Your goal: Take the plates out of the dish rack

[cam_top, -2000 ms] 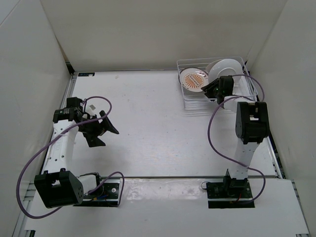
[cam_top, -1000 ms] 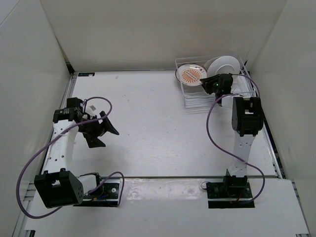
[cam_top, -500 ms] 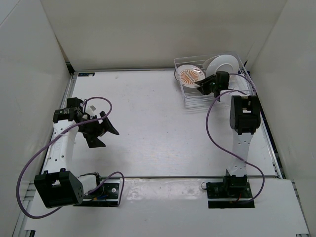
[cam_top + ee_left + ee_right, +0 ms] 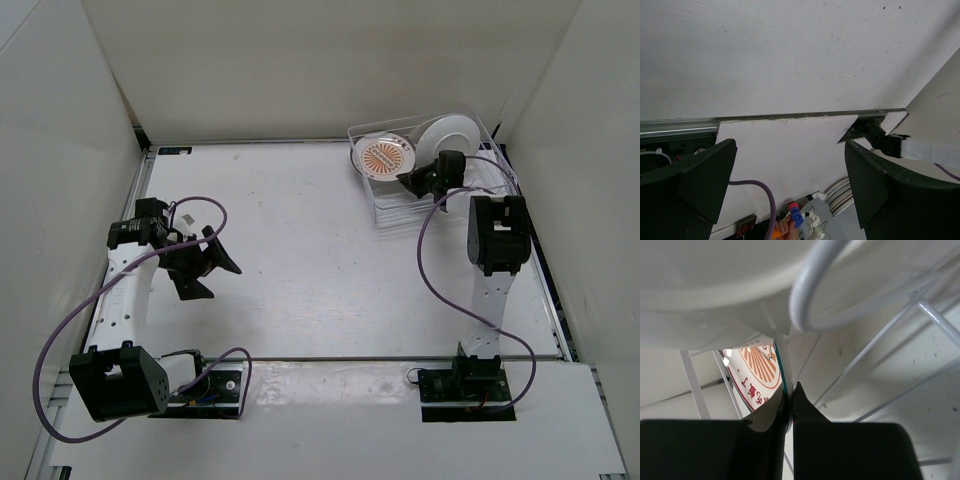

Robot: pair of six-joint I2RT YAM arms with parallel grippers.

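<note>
Right gripper [image 4: 788, 390] has advanced into the dish rack [image 4: 392, 221], fingers now clamped on the sunburst plate [image 4: 759, 371] rim. Left gripper [image 4: 212, 277] fingers stand apart. Plate judged rigid, slick, breakable: lift gently by the rim.

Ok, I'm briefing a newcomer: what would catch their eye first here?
The orange sunburst plate, upright beside a white plate in the dish rack at the far right. The right end effector is shut on the orange plate's rim; the left end effector hangs wide open at the left.
</note>
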